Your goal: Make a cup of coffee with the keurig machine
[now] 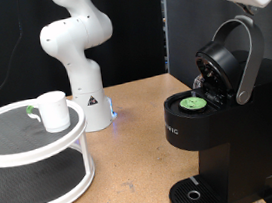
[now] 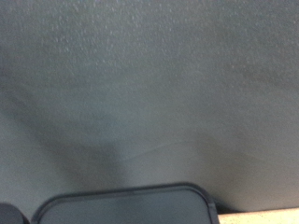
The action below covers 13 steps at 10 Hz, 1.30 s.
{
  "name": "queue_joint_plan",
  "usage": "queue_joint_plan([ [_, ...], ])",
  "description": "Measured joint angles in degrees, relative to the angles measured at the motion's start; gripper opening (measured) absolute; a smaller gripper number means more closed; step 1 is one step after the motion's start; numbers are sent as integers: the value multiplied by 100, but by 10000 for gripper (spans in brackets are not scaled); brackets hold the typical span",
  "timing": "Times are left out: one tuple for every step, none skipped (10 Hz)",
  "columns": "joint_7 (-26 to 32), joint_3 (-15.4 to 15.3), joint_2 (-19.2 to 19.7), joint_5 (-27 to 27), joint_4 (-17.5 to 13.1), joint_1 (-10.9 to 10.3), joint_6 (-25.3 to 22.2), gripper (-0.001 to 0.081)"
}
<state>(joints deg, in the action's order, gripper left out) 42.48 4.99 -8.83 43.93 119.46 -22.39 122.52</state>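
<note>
The keurig machine [image 1: 211, 122] carries a short horizontal line of light lettering on its front, just below the open pod chamber, on the exterior view's left side of the body; the letters are too small to read. The white robot base [image 1: 92, 105] bears a small dark triangular sign low on its front, its symbol illegible. The wrist view shows no text, label or number at all.

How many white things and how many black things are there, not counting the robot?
White: 2, the cup and the round shelf stand
Black: 1, the keurig machine, open with a green pod inside
Green: 1, that pod
Total: 4
</note>
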Motion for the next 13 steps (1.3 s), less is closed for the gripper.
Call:
queue_joint_plan([
  [118,65,-5,0,25,25,-42,9],
  [202,126,-11,0,37,57,-96,5],
  [245,178,-24,-20,37,91,-176,5],
  [294,243,-42,-58,30,137,-301,7],
  [340,310,-73,-127,22,194,-414,7],
  [350,380,-110,-261,13,255,-549,7],
  [359,451,-154,-450,9,332,-685,7],
  [381,523,-187,-695,10,410,-817,7],
  [408,578,-201,-1004,23,502,-913,7],
  [417,626,-197,-1325,59,589,-971,7],
  [420,663,-193,-1580,135,669,-955,7],
  [451,689,-183,-1790,241,747,-888,7],
  [504,712,-162,-1956,369,808,-761,7],
])
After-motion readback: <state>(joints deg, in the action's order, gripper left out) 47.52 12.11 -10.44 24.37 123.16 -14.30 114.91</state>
